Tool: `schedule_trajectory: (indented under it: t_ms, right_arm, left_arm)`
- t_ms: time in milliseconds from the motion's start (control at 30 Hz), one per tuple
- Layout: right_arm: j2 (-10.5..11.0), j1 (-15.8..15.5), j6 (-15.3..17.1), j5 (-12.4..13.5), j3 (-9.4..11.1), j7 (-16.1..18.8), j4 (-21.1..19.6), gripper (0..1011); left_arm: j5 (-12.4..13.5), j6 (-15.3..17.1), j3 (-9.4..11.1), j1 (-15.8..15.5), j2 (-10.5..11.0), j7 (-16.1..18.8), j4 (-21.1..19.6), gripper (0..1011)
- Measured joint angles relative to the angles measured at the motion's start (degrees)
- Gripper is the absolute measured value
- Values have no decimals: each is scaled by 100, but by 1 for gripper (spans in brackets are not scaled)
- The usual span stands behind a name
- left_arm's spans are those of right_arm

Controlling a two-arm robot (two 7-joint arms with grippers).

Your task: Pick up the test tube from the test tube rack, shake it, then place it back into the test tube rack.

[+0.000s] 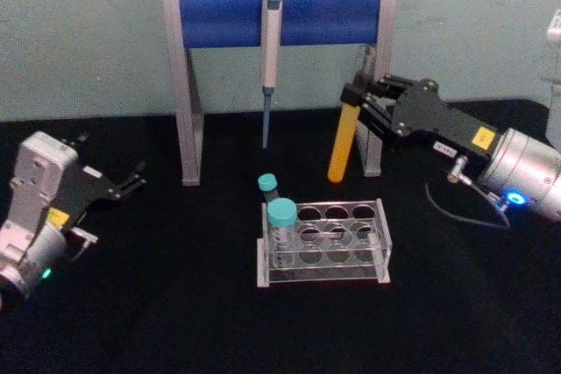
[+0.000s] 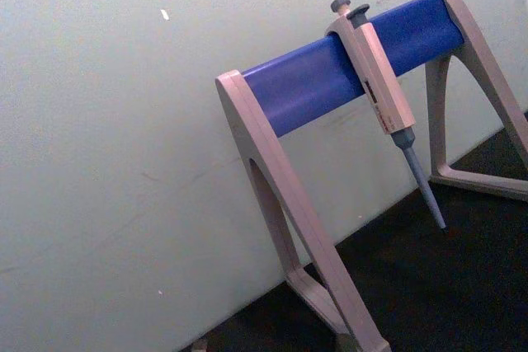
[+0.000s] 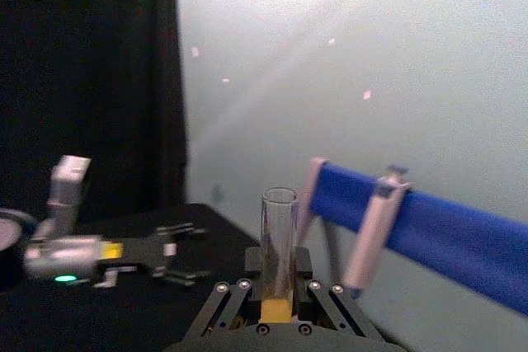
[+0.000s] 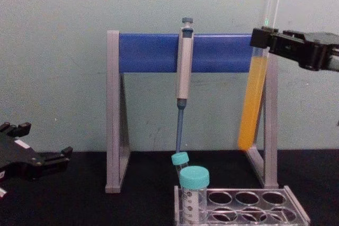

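Black-fingered right gripper (image 1: 355,104) is recorded clamped on the upper part of the long, slim clear glass test tube (image 1: 342,151). The tube is held in the air, slightly tilted, round bottom lowest, with orange-yellow liquid in its lower length. Just behind the gripper, the tall grey-and-blue pipette stand (image 1: 280,15) is noted, a grey pipette (image 1: 270,50) hung on its bar. Below and nearer than the gripper, the low clear plastic test tube rack (image 1: 324,279) is seen on the black table (image 1: 175,321), with two teal-capped plastic tubes (image 1: 282,225) at its left end. Far across, the left gripper (image 1: 112,162) is parked low, fingers spread.
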Motion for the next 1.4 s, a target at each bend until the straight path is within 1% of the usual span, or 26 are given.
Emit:
schedule_trajectory:
  t_ms: [33, 133, 200, 267, 300, 333, 433, 467, 500, 533, 567, 633, 733, 767, 833, 867, 933, 1033, 1067, 1133, 1167, 1200, 1233, 1300, 1367, 1400]
  right_arm:
    - [61, 0, 118, 167, -15, 141, -16, 221]
    - [167, 3, 289, 388, -33, 344, -37, 221]
    - [354, 1, 488, 646, -36, 592, -71, 221]
    - [446, -13, 556, 747, -29, 695, -95, 221]
    - [556, -35, 611, 839, -12, 793, -123, 221]
    - [614, -44, 625, 868, -7, 835, -139, 221]
    - [865, -77, 664, 903, 2, 980, -205, 221]
    - [865, -77, 664, 903, 2, 980, -205, 221]
    - [995, -94, 661, 880, 1, 1020, -234, 221]
    - [1043, -101, 655, 862, -1, 1029, -245, 221]
    - [1156, -116, 626, 798, -4, 1031, -266, 221]
    - [1245, -126, 585, 734, -9, 1011, -277, 221]
    - [1359, -155, 398, 550, -1, 795, -275, 222]
    - [1359, -155, 398, 550, -1, 795, -275, 221]
    - [1356, -157, 235, 410, 11, 597, -247, 221]
    - [1319, -154, 129, 307, 19, 459, -223, 221]
    - [1261, -138, 37, 215, 27, 322, -191, 221]
    - [1101, -103, -124, 30, 38, 77, -129, 221]
    - [993, -87, -180, -62, 51, -90, -102, 221]
    - [866, -72, -206, -147, 60, -261, -77, 221]
    - [746, -61, -208, -223, 65, -434, -61, 221]
    - [746, -61, -208, -223, 65, -434, -61, 221]
    - [635, -48, -208, -311, 65, -585, -50, 221]
    - [477, -31, -210, -420, 46, -748, -40, 221]
    - [397, -24, -210, -460, 29, -803, -40, 221]
    - [312, -17, -207, -472, 16, -828, -40, 221]
  left_arm:
    - [0, 0, 0, 0, 0, 0, 0, 1001]
    - [0, 0, 0, 0, 0, 0, 0, 1001]
    - [0, 0, 0, 1, 0, 0, 0, 1001]
    - [0, 0, 0, 0, 0, 0, 0, 1001]
    - [0, 0, 0, 0, 0, 0, 0, 1001]
    - [0, 0, 0, 0, 0, 0, 0, 1001]
    - [0, 0, 0, 0, 0, 0, 0, 1001]
    - [0, 0, 0, 0, 0, 0, 0, 1001]
    - [0, 0, 0, 0, 0, 0, 0, 1001]
    - [0, 0, 0, 0, 0, 0, 0, 1001]
    - [0, 0, 0, 0, 0, 0, 0, 1001]
    - [0, 0, 0, 0, 0, 0, 0, 1001]
    - [0, 0, 0, 0, 0, 0, 0, 1001]
    - [0, 0, 0, 0, 0, 0, 0, 1001]
    - [0, 0, 0, 0, 0, 0, 0, 1001]
    - [0, 0, 0, 0, 0, 0, 0, 1001]
    - [0, 0, 0, 0, 0, 0, 0, 1001]
    - [0, 0, 0, 1, 0, 0, 0, 1001]
    - [0, 0, 0, 0, 0, 0, 0, 1002]
    - [0, 0, 0, 0, 0, 0, 0, 1001]
    - [0, 0, 0, 0, 0, 0, 0, 1001]
    - [0, 0, 0, 1, 0, 0, 0, 1001]
    - [0, 0, 0, 0, 0, 0, 0, 1002]
    - [0, 0, 0, 0, 0, 0, 0, 1001]
    - [0, 0, 0, 0, 0, 0, 0, 1001]
    - [0, 0, 0, 0, 0, 0, 0, 1001]
